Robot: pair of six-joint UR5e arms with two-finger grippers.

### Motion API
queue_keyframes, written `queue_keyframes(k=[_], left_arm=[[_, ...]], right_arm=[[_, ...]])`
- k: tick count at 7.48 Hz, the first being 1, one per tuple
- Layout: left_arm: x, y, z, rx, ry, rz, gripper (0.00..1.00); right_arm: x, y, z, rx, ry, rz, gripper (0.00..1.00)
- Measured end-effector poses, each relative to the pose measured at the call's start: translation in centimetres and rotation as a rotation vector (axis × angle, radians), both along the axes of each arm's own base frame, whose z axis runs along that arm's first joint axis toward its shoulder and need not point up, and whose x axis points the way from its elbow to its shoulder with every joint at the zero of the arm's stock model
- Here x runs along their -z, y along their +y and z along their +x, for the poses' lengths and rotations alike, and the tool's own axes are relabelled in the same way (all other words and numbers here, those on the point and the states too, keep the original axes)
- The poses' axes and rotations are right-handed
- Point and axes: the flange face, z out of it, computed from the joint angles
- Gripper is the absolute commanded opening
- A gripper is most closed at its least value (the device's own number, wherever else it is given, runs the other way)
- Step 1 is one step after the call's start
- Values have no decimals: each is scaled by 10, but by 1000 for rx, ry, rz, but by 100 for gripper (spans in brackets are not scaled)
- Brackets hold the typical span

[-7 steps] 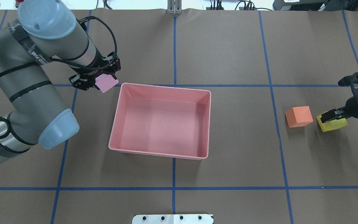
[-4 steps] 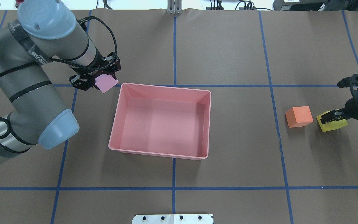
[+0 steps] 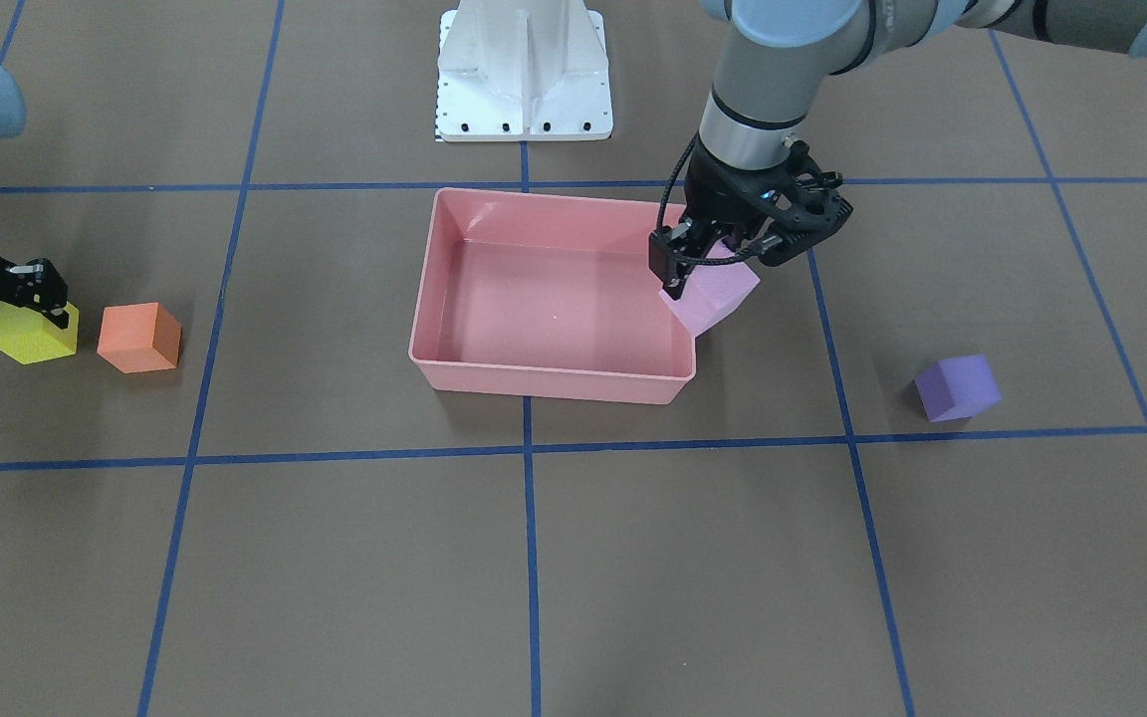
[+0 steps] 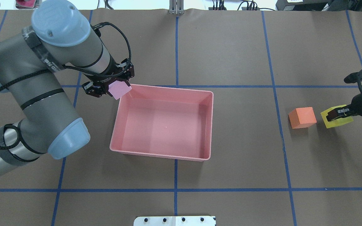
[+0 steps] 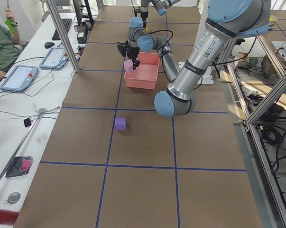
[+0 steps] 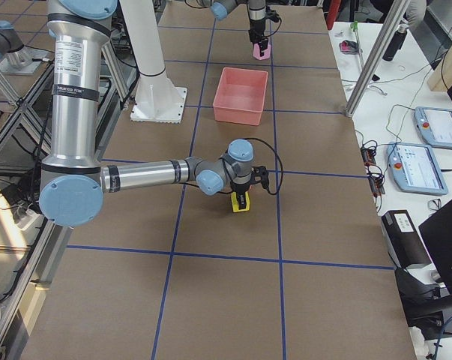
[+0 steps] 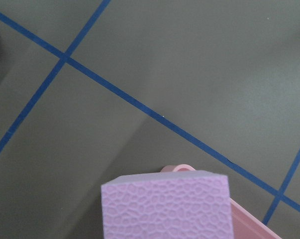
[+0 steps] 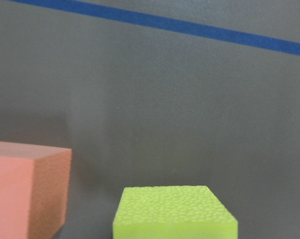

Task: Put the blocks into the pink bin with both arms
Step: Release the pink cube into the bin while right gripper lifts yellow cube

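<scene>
My left gripper is shut on the light pink cube and holds it tilted above the far-left corner of the pink bin. From the front, the cube hangs at the bin's right wall, and the left wrist view shows it over the rim. My right gripper is shut on the yellow cube, low over the table. The orange cube lies just left of it. The purple cube lies on the table, hidden by my left arm in the overhead view.
The white base plate stands behind the bin on the robot's side. Blue tape lines cross the brown table. A bench with tablets and an operator runs along the far side.
My left arm has moved slightly right, carrying the pink cube a little further in at the bin's far-left corner. My right gripper and the yellow cube have shifted slightly towards the far side.
</scene>
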Motion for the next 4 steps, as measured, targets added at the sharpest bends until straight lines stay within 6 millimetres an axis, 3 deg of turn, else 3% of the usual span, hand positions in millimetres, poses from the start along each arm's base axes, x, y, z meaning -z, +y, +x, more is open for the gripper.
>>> queue_keyframes(k=[1,2,3,4], left_arm=[[17,21,23,-13,24,-14,5],[31,45,48,-24,35,-16,88],[41,68,74,-38,34,-2,100],[52,80,90,-46,36,9,100]], right_arm=[[8,-6,18,-20,-42,-15,0],[14,-11,39,-42,-85,-31,0],[20,-17,59,-63,-129,-44,0],[28,-23,77,-81,-174,-53,0]])
